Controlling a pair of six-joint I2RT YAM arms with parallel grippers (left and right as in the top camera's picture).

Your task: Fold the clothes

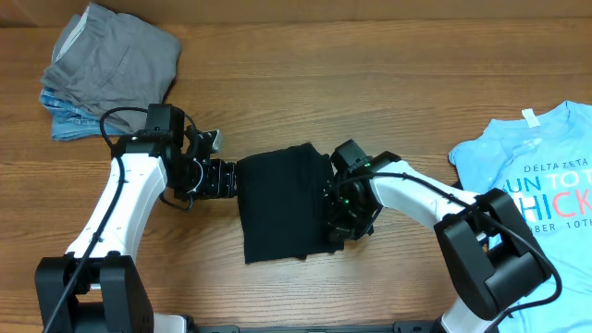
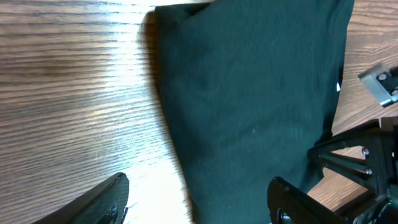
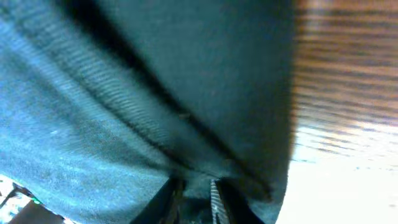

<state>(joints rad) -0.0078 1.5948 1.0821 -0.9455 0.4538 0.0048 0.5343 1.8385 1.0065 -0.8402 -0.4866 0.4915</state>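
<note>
Black cotton short-sleeved T-shirt [image 1: 277,205], folded to a rectangle, lies centre frame on the brown wooden table [image 1: 370,74].

Left claw [image 2: 199,205]: released, jaws wide, hovering over the shirt's edge on the left of the overhead frame.

Right claw [image 1: 331,199]: clenched on the opposite edge.

Risks:
- A one-sided pull by the right claw would likely drag the whole stack and open the fold.
- The left jaws closing here would catch no cloth.

The overhead view gives the shirt's outline but hides the right grip. The right wrist view shows cloth pinched at the claw tip. The left wrist view shows the open gap.
</note>
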